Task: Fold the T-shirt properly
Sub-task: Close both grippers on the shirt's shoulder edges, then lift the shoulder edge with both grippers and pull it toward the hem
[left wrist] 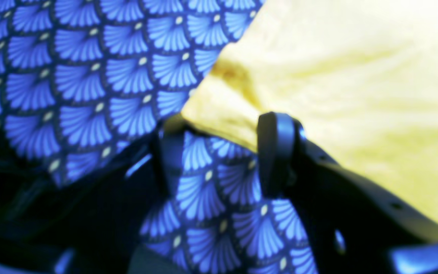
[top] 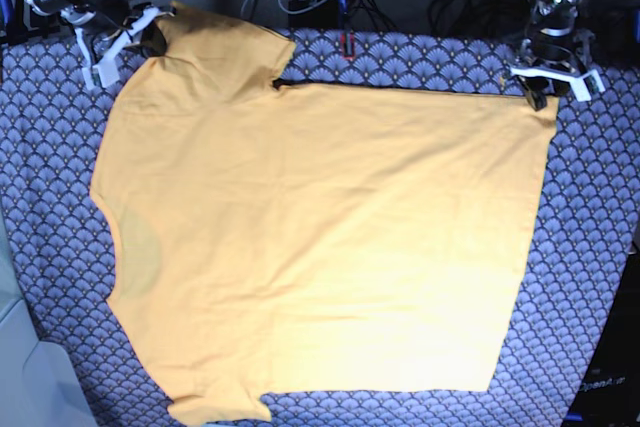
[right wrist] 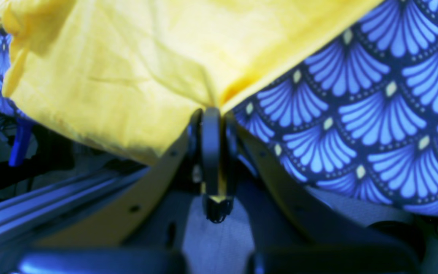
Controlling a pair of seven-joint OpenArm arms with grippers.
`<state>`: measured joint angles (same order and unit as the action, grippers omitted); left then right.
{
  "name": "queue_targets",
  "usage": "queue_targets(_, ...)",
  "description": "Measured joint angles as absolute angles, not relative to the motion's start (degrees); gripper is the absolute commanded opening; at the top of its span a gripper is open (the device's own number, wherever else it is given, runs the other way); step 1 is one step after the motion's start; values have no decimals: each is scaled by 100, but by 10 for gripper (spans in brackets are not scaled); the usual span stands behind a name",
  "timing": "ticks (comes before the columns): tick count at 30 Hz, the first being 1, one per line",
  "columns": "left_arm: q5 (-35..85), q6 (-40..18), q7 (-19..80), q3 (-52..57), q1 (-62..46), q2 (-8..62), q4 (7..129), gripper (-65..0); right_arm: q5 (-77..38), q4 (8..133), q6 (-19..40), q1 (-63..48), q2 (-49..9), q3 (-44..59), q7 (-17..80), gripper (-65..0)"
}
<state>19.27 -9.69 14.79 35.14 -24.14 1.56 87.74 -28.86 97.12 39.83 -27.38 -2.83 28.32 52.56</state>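
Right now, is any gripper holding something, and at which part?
The right gripper is shut on the T-shirt, pinching its edge at the sleeve. The left gripper is open at the hem corner, holding nothing.

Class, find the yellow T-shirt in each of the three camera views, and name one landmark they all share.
Left wrist: T-shirt fills the upper right.
Right wrist: upper left, its edge pinched in the right gripper.
Base: spread flat across the middle.
Shared landmark: the blue scale-patterned cloth beneath it.
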Motion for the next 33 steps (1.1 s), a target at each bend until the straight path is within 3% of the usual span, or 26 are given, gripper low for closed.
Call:
queue_targets(19, 2069, -1015, 1066, 3511, -2034, 248, 8023, -358, -3183, 9369, 4093, -2718, -489, 2823, 5140, -650)
queue_targets(22, 2071, -1000, 1037, 3511, -2043, 237, 7996, -450, -3181, 9369, 4093, -2718, -489, 2823, 5140, -650)
queue_targets(26, 2104, -969, 1028, 3516, -2099, 242, 7985, -650, -3181, 9369, 4091, -2718, -491, 2823, 5140, -650)
queue_targets(33, 2130, -989, 1586, 3553, -2075, 316, 8123, -650, -3181, 9369, 4091, -2718, -489, 2823, 5137, -650)
